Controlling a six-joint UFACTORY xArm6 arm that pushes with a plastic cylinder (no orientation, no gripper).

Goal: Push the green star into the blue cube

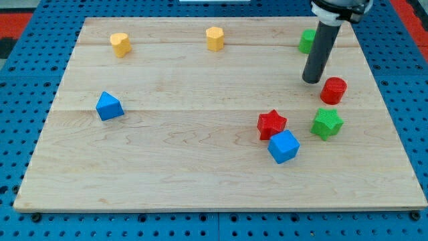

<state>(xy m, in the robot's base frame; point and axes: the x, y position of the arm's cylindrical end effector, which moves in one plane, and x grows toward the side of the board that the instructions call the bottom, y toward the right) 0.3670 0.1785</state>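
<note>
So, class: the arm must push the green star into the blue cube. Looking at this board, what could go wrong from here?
1. The red cylinder sits between my tip and the green star; moving straight down may shove it along.
2. The red star touches the blue cube, so a leftward push might strike it instead.
3. An off-centre push could spin the green star aside.
</note>
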